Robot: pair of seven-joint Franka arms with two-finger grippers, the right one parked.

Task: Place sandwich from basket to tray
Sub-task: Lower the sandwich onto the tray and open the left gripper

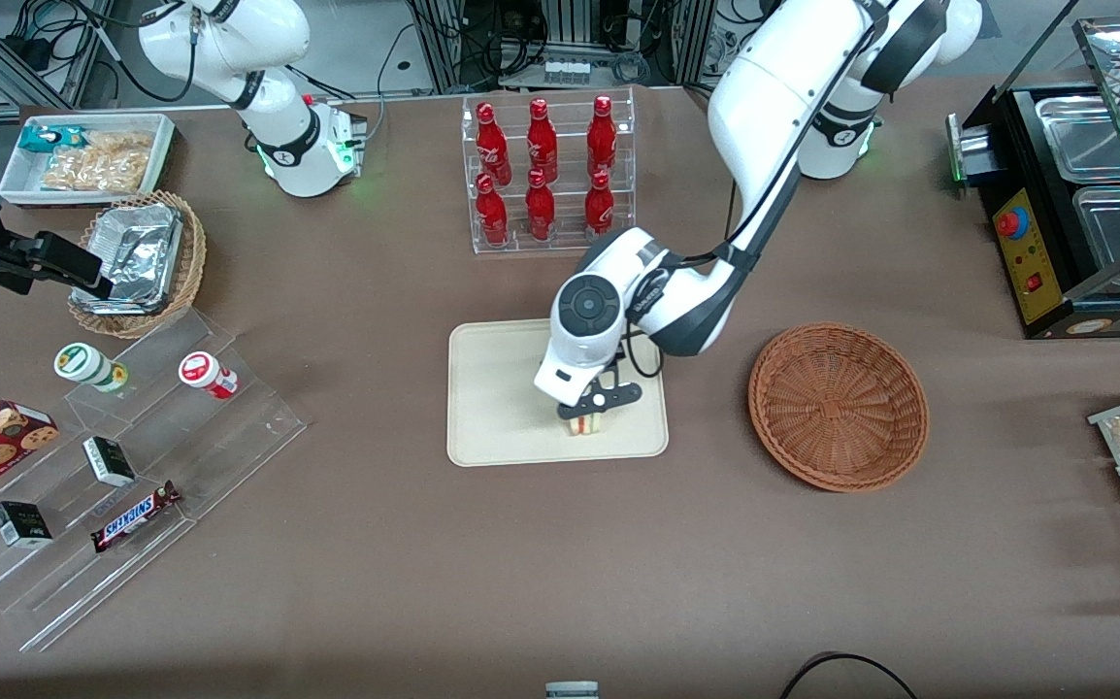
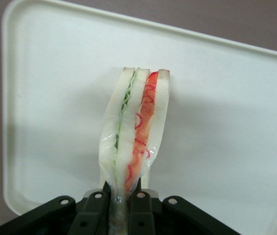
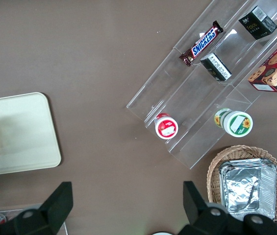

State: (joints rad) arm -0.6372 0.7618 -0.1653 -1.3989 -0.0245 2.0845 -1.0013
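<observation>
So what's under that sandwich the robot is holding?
The cream tray lies under the sandwich, which the gripper pinches. Whether its bottom edge touches the tray is hidden.

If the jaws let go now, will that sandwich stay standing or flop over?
Probably tips: the sandwich stands on a narrow edge over the tray, held only by the gripper. Its clear wrap looks slippery, and the soft bread likely squashes easily.

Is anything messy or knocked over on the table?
Nothing stands out. The gripper holds the sandwich upright over the tray, jaws shut on it. The basket sits flat and empty, and the red bottles all stand upright in their rack.
</observation>
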